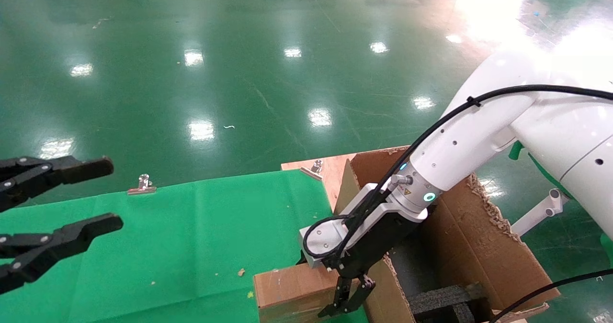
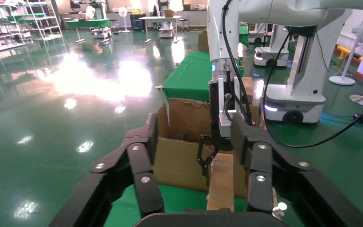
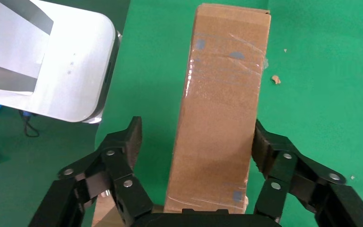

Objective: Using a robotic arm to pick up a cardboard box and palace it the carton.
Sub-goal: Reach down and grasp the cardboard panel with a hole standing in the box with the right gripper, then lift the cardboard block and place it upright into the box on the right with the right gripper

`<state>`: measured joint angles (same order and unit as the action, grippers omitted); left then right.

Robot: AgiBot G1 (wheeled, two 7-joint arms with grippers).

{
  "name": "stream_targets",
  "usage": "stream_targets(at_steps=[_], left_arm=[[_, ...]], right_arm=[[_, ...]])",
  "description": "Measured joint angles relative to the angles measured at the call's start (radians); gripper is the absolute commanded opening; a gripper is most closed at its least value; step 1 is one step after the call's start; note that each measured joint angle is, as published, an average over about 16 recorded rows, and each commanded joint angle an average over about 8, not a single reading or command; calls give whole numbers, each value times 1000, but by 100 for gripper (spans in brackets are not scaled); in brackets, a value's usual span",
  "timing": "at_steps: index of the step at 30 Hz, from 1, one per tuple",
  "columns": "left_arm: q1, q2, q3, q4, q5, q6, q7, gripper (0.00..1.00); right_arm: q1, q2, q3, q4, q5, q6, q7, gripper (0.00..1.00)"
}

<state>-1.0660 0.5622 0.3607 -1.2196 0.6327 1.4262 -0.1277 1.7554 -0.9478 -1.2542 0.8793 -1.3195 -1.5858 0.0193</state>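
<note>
The right gripper [image 3: 196,142] hangs spread wide — the cardboard box [image 3: 222,109] lies on green cloth between its fingers, untouched, long axis running straight out from the jaws. Left gripper [image 1: 57,217] idles open, well apart.

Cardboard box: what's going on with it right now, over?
Right gripper jaws open, straddling the cardboard box, no grip yet. Left gripper open, idle over the green cloth. Carton alongside, nothing blocking.

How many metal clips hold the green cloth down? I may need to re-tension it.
2 visible in the head view: one clip on the far edge of the green cloth, one clip at the far corner by the carton. Others may be hidden.
</note>
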Motion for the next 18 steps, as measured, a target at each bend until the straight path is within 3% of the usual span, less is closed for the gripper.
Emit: stream_targets(at_steps=[18], left_arm=[[0, 0, 0, 0, 0, 0, 0, 100]], right_arm=[[-4, 2, 6, 4, -2, 0, 2, 0]])
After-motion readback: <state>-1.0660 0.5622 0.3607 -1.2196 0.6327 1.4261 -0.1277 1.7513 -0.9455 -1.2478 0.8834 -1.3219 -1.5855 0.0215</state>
